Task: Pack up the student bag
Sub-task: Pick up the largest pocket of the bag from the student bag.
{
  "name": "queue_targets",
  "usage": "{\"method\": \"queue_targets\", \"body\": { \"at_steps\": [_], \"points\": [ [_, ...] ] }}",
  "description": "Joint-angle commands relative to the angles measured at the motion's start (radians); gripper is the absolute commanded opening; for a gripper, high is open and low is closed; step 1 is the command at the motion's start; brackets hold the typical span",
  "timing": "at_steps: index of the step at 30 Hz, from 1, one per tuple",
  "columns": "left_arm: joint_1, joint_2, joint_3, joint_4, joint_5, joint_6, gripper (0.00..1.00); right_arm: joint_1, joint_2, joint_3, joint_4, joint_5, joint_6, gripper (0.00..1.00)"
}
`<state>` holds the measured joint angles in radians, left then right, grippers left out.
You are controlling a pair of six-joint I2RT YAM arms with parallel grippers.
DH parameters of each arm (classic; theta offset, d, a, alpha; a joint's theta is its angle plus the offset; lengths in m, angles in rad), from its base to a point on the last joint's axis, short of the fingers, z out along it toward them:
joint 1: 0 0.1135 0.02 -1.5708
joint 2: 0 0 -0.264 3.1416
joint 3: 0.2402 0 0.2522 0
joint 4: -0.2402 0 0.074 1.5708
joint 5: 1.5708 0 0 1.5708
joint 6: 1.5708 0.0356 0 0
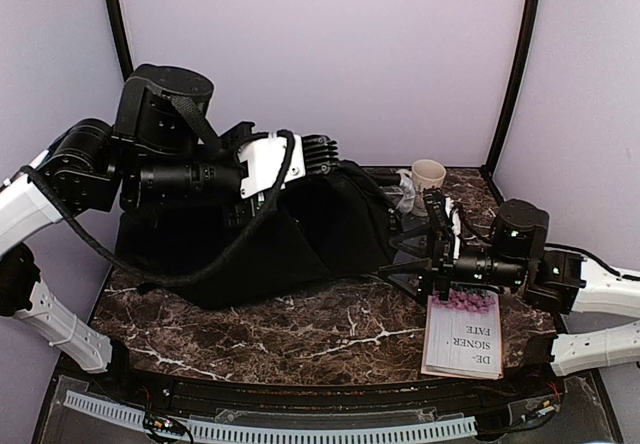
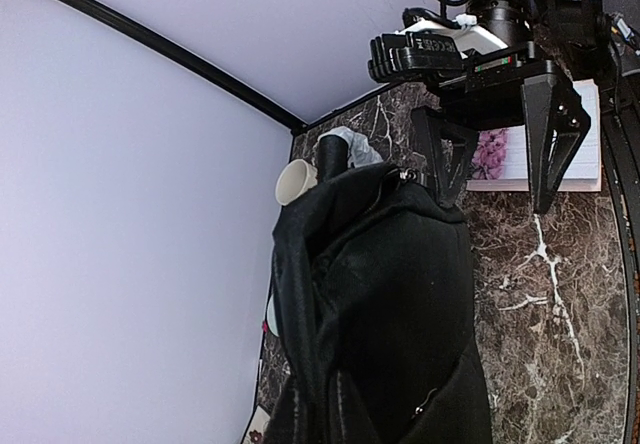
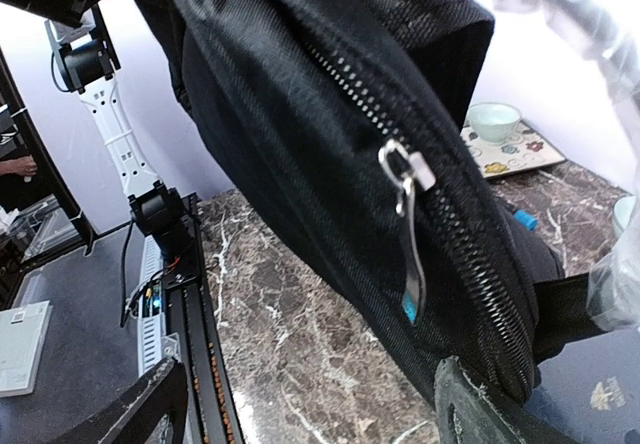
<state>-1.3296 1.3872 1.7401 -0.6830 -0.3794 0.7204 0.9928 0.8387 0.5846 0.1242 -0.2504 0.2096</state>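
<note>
The black student bag [image 1: 290, 234] lies across the table's middle, its top pulled up to my left gripper [image 1: 318, 157], which appears shut on the fabric. In the left wrist view the bag [image 2: 400, 304] is behind my fingers, which show at the bottom edge. My right gripper [image 1: 392, 257] is wide open at the bag's right edge. In the right wrist view the bag [image 3: 300, 134] shows its zipper and silver pull [image 3: 405, 229] between the spread fingers [image 3: 495, 414], one touching the fabric. A white book [image 1: 463, 334] lies under my right arm.
A cream cup [image 1: 428, 174] and a clear plastic-wrapped item [image 1: 404, 192] stand behind the bag at the back right. A pale green bowl [image 3: 495, 121] sits on a patterned card [image 3: 520, 154] behind the bag. Purple walls enclose the table.
</note>
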Motion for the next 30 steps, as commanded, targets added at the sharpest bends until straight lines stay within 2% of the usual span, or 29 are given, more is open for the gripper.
{"method": "queue_targets", "body": {
  "at_steps": [1,13,24,30],
  "points": [
    [-0.016,-0.056,0.012,0.069,0.012,0.005,0.00,-0.021,0.016,0.067,0.024,0.004,-0.052,0.85],
    [-0.029,-0.073,-0.018,0.086,-0.003,-0.015,0.00,-0.023,0.050,0.160,-0.012,-0.011,-0.069,0.76],
    [-0.043,-0.074,-0.020,0.105,-0.006,-0.031,0.00,-0.024,0.052,0.129,0.013,0.011,-0.018,0.52],
    [-0.045,-0.070,-0.025,0.102,0.000,-0.049,0.00,-0.025,0.057,0.140,0.029,0.051,-0.022,0.44]
  ]
}}
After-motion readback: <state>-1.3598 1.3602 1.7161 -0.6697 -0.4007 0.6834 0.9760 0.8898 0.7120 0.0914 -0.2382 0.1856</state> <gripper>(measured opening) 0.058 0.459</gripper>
